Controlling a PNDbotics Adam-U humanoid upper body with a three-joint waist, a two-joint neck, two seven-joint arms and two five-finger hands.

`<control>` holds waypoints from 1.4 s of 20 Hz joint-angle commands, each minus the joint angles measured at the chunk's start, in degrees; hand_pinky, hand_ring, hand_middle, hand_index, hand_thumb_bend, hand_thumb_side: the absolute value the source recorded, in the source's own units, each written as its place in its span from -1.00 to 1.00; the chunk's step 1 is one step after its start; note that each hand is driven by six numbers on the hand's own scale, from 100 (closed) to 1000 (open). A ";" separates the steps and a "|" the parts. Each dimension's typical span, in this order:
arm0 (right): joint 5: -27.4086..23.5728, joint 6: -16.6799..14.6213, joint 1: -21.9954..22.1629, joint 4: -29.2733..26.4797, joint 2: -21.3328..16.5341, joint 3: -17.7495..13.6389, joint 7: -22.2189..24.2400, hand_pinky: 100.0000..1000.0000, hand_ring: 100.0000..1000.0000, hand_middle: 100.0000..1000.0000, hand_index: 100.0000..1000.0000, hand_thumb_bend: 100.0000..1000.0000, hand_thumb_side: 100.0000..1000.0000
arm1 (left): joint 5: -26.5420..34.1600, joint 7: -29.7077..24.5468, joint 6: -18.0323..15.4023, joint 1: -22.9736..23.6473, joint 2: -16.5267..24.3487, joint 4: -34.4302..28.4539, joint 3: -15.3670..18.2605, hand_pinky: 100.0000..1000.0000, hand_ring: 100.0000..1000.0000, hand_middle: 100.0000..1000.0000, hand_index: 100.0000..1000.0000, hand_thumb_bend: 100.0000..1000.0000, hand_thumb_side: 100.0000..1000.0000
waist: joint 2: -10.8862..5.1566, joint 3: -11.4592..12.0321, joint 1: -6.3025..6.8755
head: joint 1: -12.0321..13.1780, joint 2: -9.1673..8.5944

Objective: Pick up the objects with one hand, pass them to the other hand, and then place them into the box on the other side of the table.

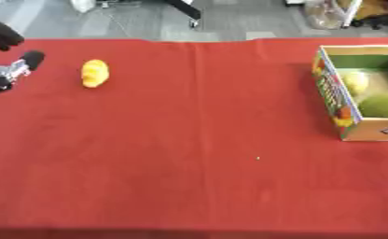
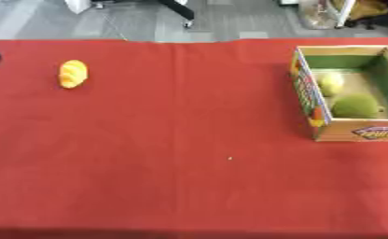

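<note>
Surface (image 2: 189,186): covered in red cloth, the near half bare but for a tiny pale speck (image 2: 229,158) right of centre. Yellow object (image 1: 94,73): a lumpy oblong piece, lying on the cloth at the far left, apart from everything else. Box (image 2: 311,100): open-topped cardboard, with printed colourful outer walls and a green inner lining, standing at the far right of the surface, well apart from the yellow object. Contents of box: one pale yellow-green round fruit (image 2: 331,83) toward the far side, one darker green rough-skinned round item (image 2: 356,106) just nearer, the two close together on the box floor. Left hand (image 1: 10,70): black with silver parts, showing at the far left edge, near the yellow object but not touching it; it has hold of nothing, and how far its fingers are spread cannot be told. Right hand: just a dark bit showing at the far right edge, by the box.
</note>
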 commanded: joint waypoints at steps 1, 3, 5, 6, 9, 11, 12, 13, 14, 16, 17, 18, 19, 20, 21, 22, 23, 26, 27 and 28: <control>-2.60 -0.36 1.03 -7.09 0.14 -1.72 -1.14 0.33 0.41 0.05 0.69 -0.66 -0.32 | 0.11 0.85 -0.11 -1.55 0.08 0.29 1.30 0.34 0.24 0.10 0.14 -0.07 -0.18 | -1.00 -0.02 -0.90 | 0.92 -0.09; -4.44 -0.93 2.88 -12.71 2.09 -2.03 -1.44 0.33 0.40 0.04 0.67 -0.76 -0.36 | -0.16 1.33 -0.12 -2.22 -0.78 0.83 1.53 0.34 0.25 0.10 0.14 -0.07 -0.20 | -0.92 -0.26 -1.03 | 1.37 -0.23; -6.13 -1.26 4.84 -18.67 4.09 -1.95 -1.49 0.33 0.40 0.04 0.66 -0.77 -0.36 | -0.57 1.79 -0.13 -3.12 -1.69 1.54 1.61 0.34 0.25 0.10 0.14 -0.07 -0.20 | -0.84 -0.59 -1.17 | 1.70 -0.47; -7.24 -1.88 5.74 -22.01 5.81 -1.51 -1.35 0.33 0.38 0.02 0.65 -0.87 -0.38 | -1.02 1.98 -0.09 -3.78 -2.37 2.03 1.67 0.34 0.26 0.11 0.14 -0.06 -0.21 | -0.82 -0.70 -1.22 | 1.98 -0.72; -9.85 -3.19 8.21 -29.48 10.25 0.26 0.53 0.33 0.39 0.02 0.64 -0.95 -0.38 | -3.37 2.17 0.32 -5.29 -3.82 4.41 1.67 0.35 0.27 0.12 0.15 -0.06 -0.22 | -0.99 -0.88 -1.22 | 3.20 -1.01; -11.22 -3.74 9.55 -32.60 13.00 1.31 2.35 0.32 0.38 0.01 0.63 -0.98 -0.37 | -5.17 2.43 0.80 -6.23 -4.41 6.77 1.84 0.34 0.27 0.13 0.15 -0.06 -0.22 | -0.91 -1.18 -1.15 | 3.89 -1.57; -11.96 -3.91 10.19 -33.73 14.26 1.71 3.13 0.32 0.38 0.01 0.63 -0.99 -0.36 | -5.67 2.74 1.14 -6.78 -4.80 8.35 1.98 0.34 0.27 0.13 0.15 -0.06 -0.22 | -0.88 -1.41 -1.12 | 4.13 -1.70; -12.40 -3.94 10.66 -34.52 15.14 1.94 3.75 0.32 0.38 0.01 0.62 -1.00 -0.35 | -5.93 3.04 1.28 -7.21 -5.11 9.70 2.05 0.34 0.28 0.13 0.15 -0.07 -0.21 | -0.86 -1.55 -1.09 | 4.26 -1.82; -12.84 -4.00 11.26 -35.22 16.41 2.34 4.44 0.32 0.38 0.01 0.62 -1.00 -0.35 | -5.73 3.37 1.82 -7.86 -5.69 11.83 2.17 0.34 0.28 0.13 0.14 -0.07 -0.21 | -0.83 -1.66 -1.04 | 4.32 -2.00; -12.86 -4.04 12.23 -36.20 18.34 2.94 5.82 0.32 0.38 0.00 0.61 -1.00 -0.34 | -4.29 4.11 3.11 -9.46 -7.00 16.73 2.18 0.34 0.28 0.13 0.13 -0.07 -0.20 | -0.89 -1.71 -0.99 | 4.18 -2.00; -12.64 -4.04 12.60 -36.49 19.04 3.15 6.37 0.31 0.38 0.00 0.61 -1.00 -0.34 | -3.30 4.62 3.53 -10.30 -7.51 19.05 2.07 0.34 0.29 0.14 0.13 -0.04 -0.19 | -0.92 -1.73 -0.98 | 4.09 -2.04; -12.66 -4.05 13.00 -36.66 19.80 3.52 6.92 0.31 0.38 0.00 0.61 -1.00 -0.34 | -2.61 5.58 4.39 -11.54 -8.14 21.91 2.05 0.34 0.29 0.14 0.14 -0.01 -0.18 | -0.91 -1.94 -0.97 | 4.03 -2.26; -12.75 -4.07 13.25 -36.77 20.27 3.80 7.34 0.31 0.38 0.00 0.60 -1.00 -0.33 | -2.22 6.59 4.98 -12.76 -8.66 24.45 1.89 0.34 0.30 0.14 0.14 0.03 -0.18 | -0.91 -2.10 -0.99 | 4.03 -2.30; -12.90 -4.11 13.45 -36.85 20.57 4.12 7.78 0.31 0.38 -0.01 0.60 -1.00 -0.33 | -2.11 7.73 5.72 -14.38 -9.34 27.38 1.65 0.35 0.31 0.16 0.14 0.11 -0.17 | -0.93 -2.31 -1.02 | 4.13 -2.14; -13.09 -4.16 13.55 -36.90 20.73 4.39 8.12 0.31 0.38 -0.01 0.60 -1.00 -0.34 | -2.17 8.74 6.23 -16.08 -10.07 30.19 1.36 0.35 0.32 0.16 0.15 0.16 -0.16 | -0.96 -2.44 -1.03 | 4.32 -2.02; -13.24 -4.19 13.55 -36.96 20.84 4.62 8.41 0.31 0.38 -0.01 0.60 -1.00 -0.33 | -2.31 9.61 6.59 -17.70 -10.70 32.97 1.00 0.35 0.32 0.17 0.16 0.24 -0.14 | -0.99 -2.50 -1.04 | 4.49 -1.94; -13.36 -4.20 13.52 -36.99 20.97 4.80 8.64 0.31 0.38 -0.01 0.60 -1.00 -0.33 | -2.82 10.30 6.79 -19.10 -11.21 35.44 0.61 0.36 0.34 0.18 0.17 0.36 -0.09 | -1.04 -2.55 -1.06 | 4.58 -1.88; -13.76 -4.22 13.50 -37.12 21.52 5.22 9.19 0.31 0.38 -0.01 0.60 -1.00 -0.32 | -5.17 11.94 7.07 -22.92 -12.60 41.81 -0.20 0.37 0.35 0.20 0.17 0.52 -0.06 | -1.08 -2.90 -1.24 | 4.76 -2.11; -13.88 -4.21 13.50 -37.15 21.64 5.32 9.30 0.31 0.37 -0.01 0.59 -1.00 -0.32 | -6.54 12.61 7.35 -24.07 -12.94 43.68 -0.37 0.37 0.36 0.20 0.17 0.56 -0.05 | -1.02 -3.10 -1.33 | 4.78 -2.10; -14.03 -4.22 13.51 -37.21 21.73 5.42 9.40 0.31 0.37 -0.01 0.59 -1.00 -0.32 | -7.98 13.23 7.86 -25.28 -13.33 45.69 -0.50 0.38 0.36 0.21 0.17 0.55 -0.05 | -0.97 -3.29 -1.41 | 4.90 -1.97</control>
